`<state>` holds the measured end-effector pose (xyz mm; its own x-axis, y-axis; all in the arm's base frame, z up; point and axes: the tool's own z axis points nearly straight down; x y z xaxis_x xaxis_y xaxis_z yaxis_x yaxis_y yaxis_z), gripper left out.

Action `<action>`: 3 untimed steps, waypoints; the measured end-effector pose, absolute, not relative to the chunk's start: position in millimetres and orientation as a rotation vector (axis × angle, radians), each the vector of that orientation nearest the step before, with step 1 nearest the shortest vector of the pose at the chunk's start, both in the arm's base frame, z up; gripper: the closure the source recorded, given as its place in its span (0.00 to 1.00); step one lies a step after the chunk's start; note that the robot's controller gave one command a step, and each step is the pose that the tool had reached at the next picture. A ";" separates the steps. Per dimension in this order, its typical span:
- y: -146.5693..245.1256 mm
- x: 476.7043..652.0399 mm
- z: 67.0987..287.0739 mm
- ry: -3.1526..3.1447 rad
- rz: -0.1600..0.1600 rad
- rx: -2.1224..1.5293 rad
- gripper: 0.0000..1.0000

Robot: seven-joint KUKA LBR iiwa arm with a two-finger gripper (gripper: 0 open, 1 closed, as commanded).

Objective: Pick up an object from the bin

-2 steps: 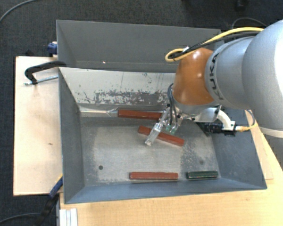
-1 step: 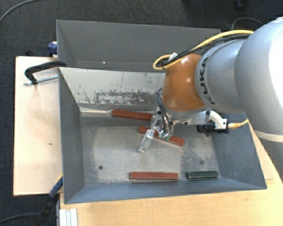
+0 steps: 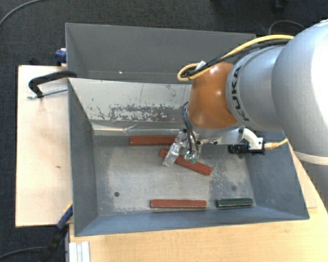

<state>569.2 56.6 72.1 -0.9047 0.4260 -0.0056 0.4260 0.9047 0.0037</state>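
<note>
End effector [image 3: 182,156] over slanted red-brown bar [image 3: 197,167]

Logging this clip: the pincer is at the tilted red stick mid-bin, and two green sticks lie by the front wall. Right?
No: the camera view shows one green stick and one red stick by the front wall. The pincer is at the tilted red stick mid-bin.
</note>
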 end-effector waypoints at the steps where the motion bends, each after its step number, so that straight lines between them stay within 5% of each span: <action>1: 57.3 570.5 90.5 3.061 0.005 0.684 1.00; 3: 59.0 573.6 131.8 3.061 0.005 0.681 1.00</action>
<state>573.6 59.0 131.8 -0.9058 0.4238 -0.0050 0.4238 0.9058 0.0046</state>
